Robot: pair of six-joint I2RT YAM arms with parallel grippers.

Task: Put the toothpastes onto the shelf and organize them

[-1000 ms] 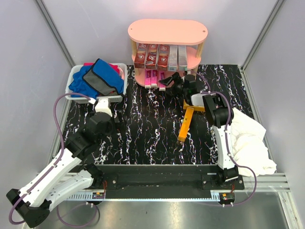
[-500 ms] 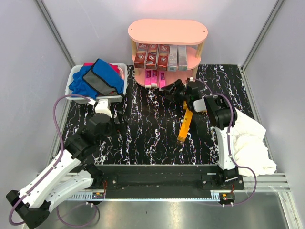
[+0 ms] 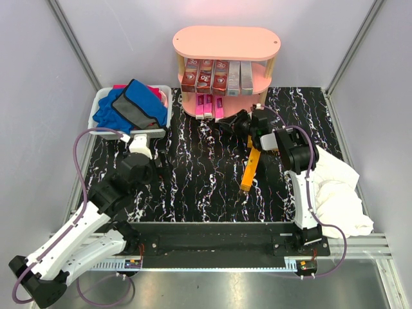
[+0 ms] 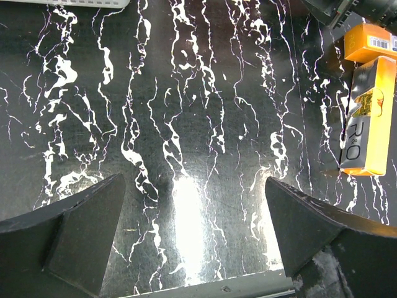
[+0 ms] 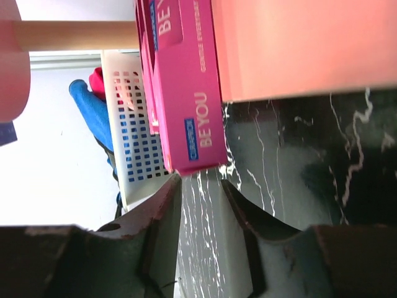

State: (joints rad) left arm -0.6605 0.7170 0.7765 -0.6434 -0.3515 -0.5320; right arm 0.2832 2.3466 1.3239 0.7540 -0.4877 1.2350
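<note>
Top cam gives the layout: the shelf [image 3: 225, 42] sits at the far edge. Dark red boxes [image 3: 205, 74] and silver-grey boxes [image 3: 239, 76] stand on the middle tier, and pink boxes [image 3: 208, 105] poke out of the bottom one. The right gripper [image 3: 228, 122] is just on the near side of those, but you can't read its fingers from up there.

The right wrist cam fills that in. The claw is pinched almost together right at the end of the nearest of the pink boxes [image 5: 186, 93], and I honestly can't tell if it touches. The white bin [image 5: 133, 124] and blue cloth [image 5: 93, 118] show behind it.

On the left wrist cam, the left gripper [image 4: 195, 181] is spread wide over the marbled table [image 4: 186, 124]. An orange box [image 4: 366, 124] lies flat off to the right.
</note>
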